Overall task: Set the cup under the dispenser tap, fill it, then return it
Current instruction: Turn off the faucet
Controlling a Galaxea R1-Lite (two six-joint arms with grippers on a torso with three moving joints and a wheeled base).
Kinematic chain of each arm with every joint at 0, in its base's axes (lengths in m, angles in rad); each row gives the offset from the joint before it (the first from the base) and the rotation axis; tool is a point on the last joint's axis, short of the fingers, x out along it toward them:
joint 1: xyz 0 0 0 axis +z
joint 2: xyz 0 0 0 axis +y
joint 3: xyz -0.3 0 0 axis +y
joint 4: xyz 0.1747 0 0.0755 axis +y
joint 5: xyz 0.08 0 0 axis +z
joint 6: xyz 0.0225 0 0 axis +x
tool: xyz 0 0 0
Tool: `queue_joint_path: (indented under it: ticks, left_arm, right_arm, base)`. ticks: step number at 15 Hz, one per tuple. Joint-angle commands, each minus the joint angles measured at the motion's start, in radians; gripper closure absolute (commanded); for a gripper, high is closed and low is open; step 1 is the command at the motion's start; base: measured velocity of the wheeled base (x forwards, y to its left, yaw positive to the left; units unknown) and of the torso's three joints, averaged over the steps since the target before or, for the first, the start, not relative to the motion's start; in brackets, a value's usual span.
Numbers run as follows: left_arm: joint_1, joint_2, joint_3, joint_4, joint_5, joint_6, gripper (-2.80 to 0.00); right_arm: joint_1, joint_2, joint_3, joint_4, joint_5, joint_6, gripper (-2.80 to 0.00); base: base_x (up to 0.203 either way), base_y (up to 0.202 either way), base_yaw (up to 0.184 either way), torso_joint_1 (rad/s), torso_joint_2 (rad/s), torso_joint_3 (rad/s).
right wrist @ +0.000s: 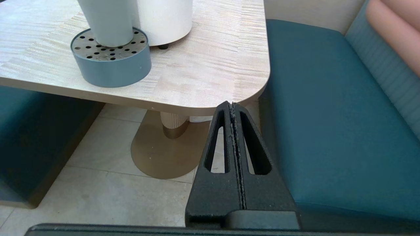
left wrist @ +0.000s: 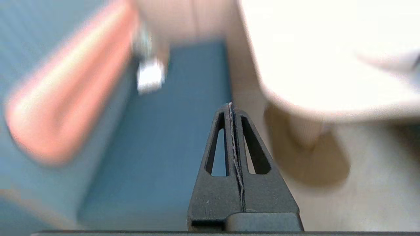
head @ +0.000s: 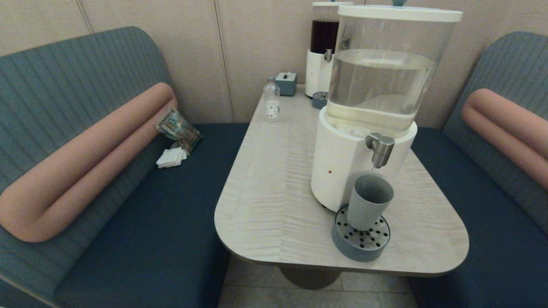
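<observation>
The grey-green cup (head: 368,207) stands upright on the round perforated drip tray (head: 360,239), right beneath the brushed-steel dispenser tap (head: 381,149) of the large white-based dispenser (head: 368,107). Its lower wall (right wrist: 106,23) also shows in the right wrist view, on the drip tray (right wrist: 111,62). Neither arm appears in the head view. My left gripper (left wrist: 230,105) is shut and empty, held back in front of the table and the left blue seat. My right gripper (right wrist: 232,104) is shut and empty, held back in front of the table's near edge.
The table (head: 274,179) also carries a small clear bottle (head: 271,102), a teal box (head: 286,83) and the dark-liquid dispenser (head: 323,47) at the back. Blue benches flank it, with a packet (head: 177,128) and napkins (head: 171,157) on the left one. The table pedestal (right wrist: 174,126) stands on the tile floor.
</observation>
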Motion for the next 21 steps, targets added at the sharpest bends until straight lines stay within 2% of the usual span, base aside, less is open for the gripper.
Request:
queue_joint_path:
  ticks: [1, 3, 5, 7, 9, 11, 13, 15, 18, 19, 21]
  left_arm:
    - [-0.001, 0.319, -0.282, 0.006, -0.028, -0.003, 0.00]
    - [-0.002, 0.582, -0.493, 0.012, -0.100, 0.030, 0.00]
    - [-0.016, 0.816, -0.638, 0.013, -0.217, 0.078, 0.00]
    - [-0.080, 1.034, -0.750, -0.031, -0.301, 0.101, 0.00]
    - [-0.167, 1.209, -0.877, -0.113, -0.336, 0.069, 0.00]
    - [-0.280, 1.377, -1.039, -0.159, -0.295, -0.012, 0.00]
    - [-0.375, 1.525, -1.202, -0.134, -0.242, -0.054, 0.00]
    - [-0.489, 1.592, -1.342, 0.082, -0.189, -0.059, 0.00]
    - [-0.591, 1.681, -1.586, 0.395, -0.105, 0.007, 0.00]
    - [-0.616, 1.707, -1.632, 0.442, -0.074, 0.062, 0.00]
    - [-0.665, 1.760, -1.630, 0.513, -0.021, 0.236, 0.00]
  right_arm:
    - [0.000, 0.002, 0.014, -0.001, 0.000, -0.001, 0.00]
    - [0.000, 0.002, 0.014, -0.001, 0.000, -0.001, 0.00]
    - [0.000, 0.002, 0.014, -0.001, 0.000, -0.001, 0.00]
    - [0.000, 0.002, 0.013, -0.001, 0.000, -0.001, 0.00]
    - [0.000, 0.002, 0.014, -0.001, 0.000, -0.001, 0.00]
    - [0.000, 0.002, 0.013, -0.001, 0.000, -0.001, 0.00]
    - [0.000, 0.002, 0.012, -0.001, 0.000, -0.001, 0.00]
    - [0.000, 0.002, 0.012, -0.001, 0.000, -0.001, 0.00]
    - [0.000, 0.002, 0.014, -0.001, 0.000, -0.001, 0.00]
    - [0.000, 0.002, 0.013, -0.001, 0.000, -0.001, 0.00]
    - [0.000, 0.002, 0.014, -0.001, 0.000, -0.001, 0.00]
  base:
    - [0.000, 0.000, 0.000, 0.000, 0.00, 0.000]
    - [0.000, 0.000, 0.000, 0.000, 0.00, 0.000]
    - [0.000, 0.000, 0.000, 0.000, 0.00, 0.000]
    - [0.000, 0.000, 0.000, 0.000, 0.00, 0.000]
    - [0.000, 0.000, 0.000, 0.000, 0.00, 0.000]
    - [0.000, 0.000, 0.000, 0.000, 0.00, 0.000]
    - [0.000, 0.000, 0.000, 0.000, 0.00, 0.000]
    - [0.000, 0.000, 0.000, 0.000, 0.00, 0.000]
    - [0.000, 0.000, 0.000, 0.000, 0.00, 0.000]
    - [0.000, 0.000, 0.000, 0.000, 0.00, 0.000]
    - [0.000, 0.000, 0.000, 0.000, 0.00, 0.000]
